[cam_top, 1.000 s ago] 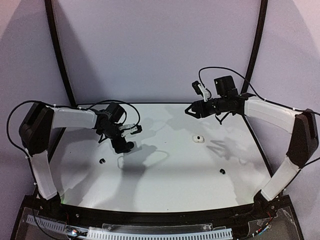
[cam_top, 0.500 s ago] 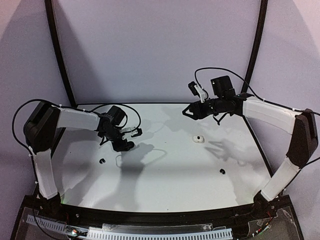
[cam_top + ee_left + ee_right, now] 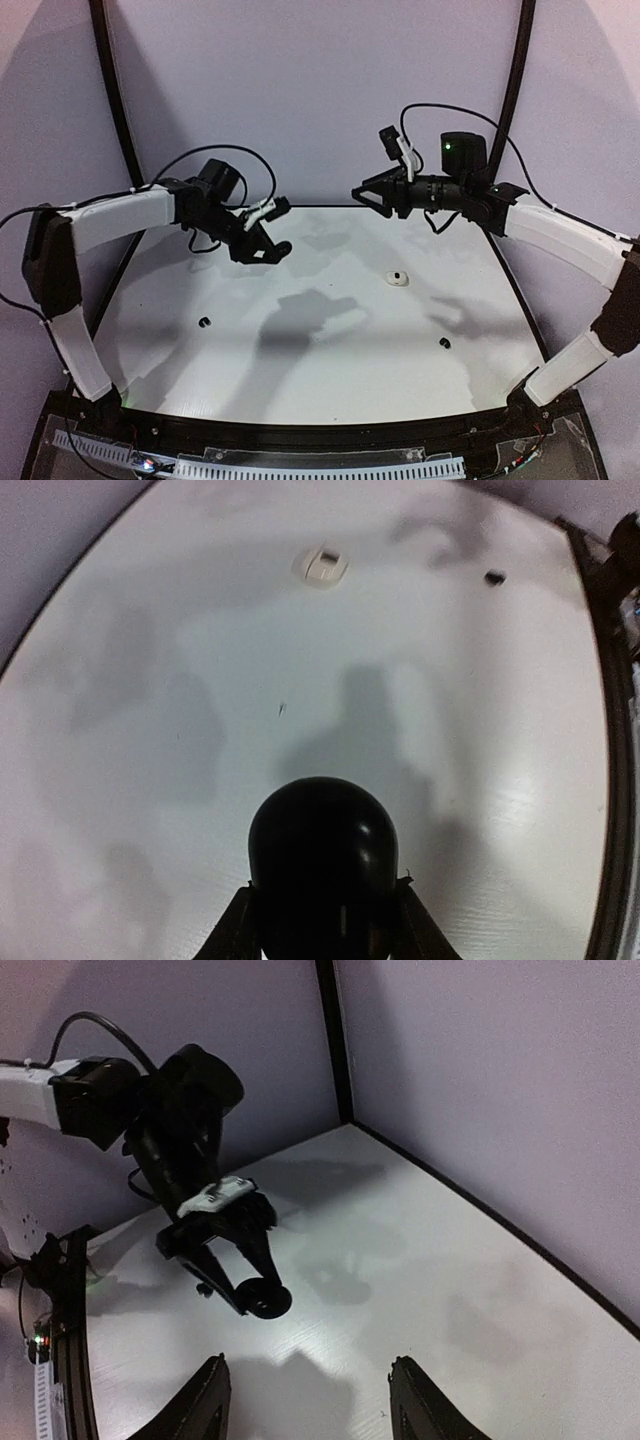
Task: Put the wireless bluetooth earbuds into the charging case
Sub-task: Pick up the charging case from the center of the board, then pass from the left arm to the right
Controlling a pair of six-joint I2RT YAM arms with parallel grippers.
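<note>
Earbuds [image 3: 205,321] loose on counter [image 3: 330,370], well apart. Black case [image 3: 320,850] lifted up off it now, clamped in left pincer [image 3: 322,935]. Right pincer [image 3: 310,1405] apart, empty. Next job, likely: bringing case to right pincer, to open it.

A black, rounded charging case [image 3: 322,850] is held clear of the table [image 3: 330,370] between the fingers of the left gripper [image 3: 322,888]. The left black earbud [image 3: 205,321] and the right black earbud [image 3: 444,343] are laid well apart on the table. A small white rounded piece [image 3: 398,278] with a dark recess is seen farther back.
</note>
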